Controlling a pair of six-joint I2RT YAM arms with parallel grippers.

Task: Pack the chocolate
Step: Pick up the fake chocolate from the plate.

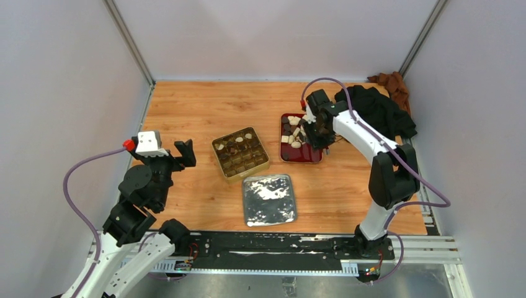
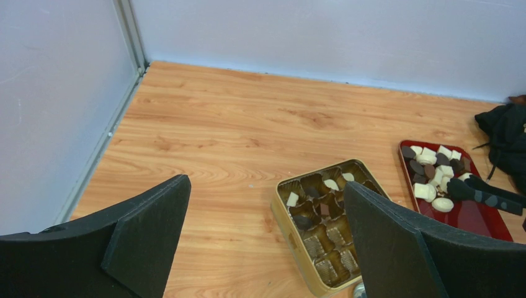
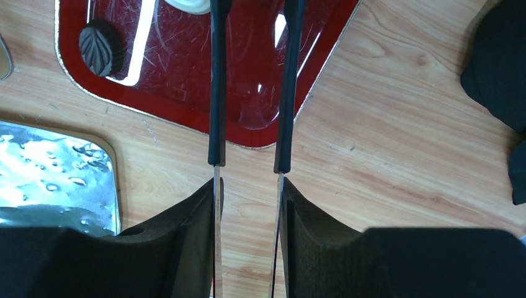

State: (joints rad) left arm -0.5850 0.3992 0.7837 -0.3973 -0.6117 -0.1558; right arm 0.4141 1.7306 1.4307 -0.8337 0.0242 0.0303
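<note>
Looking along the right gripper (image 3: 248, 186), we see it clamped on tongs (image 3: 216, 93), arms slightly apart over the tray (image 3: 186, 93); we cannot tell whether the tips hold anything. Chocolate (image 2: 428, 167) lies in the tray, some in the tin (image 2: 286, 231). The left gripper (image 2: 265, 186) gapes, empty.

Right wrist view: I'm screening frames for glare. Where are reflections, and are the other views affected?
Right wrist view: white light streaks glare off the red tray, the silver tray sparkles, the tongs are sharp. Top external view: the silver tray glints white. Left wrist view: soft even light, no glare; the open left pincer shows as dark shapes.
</note>
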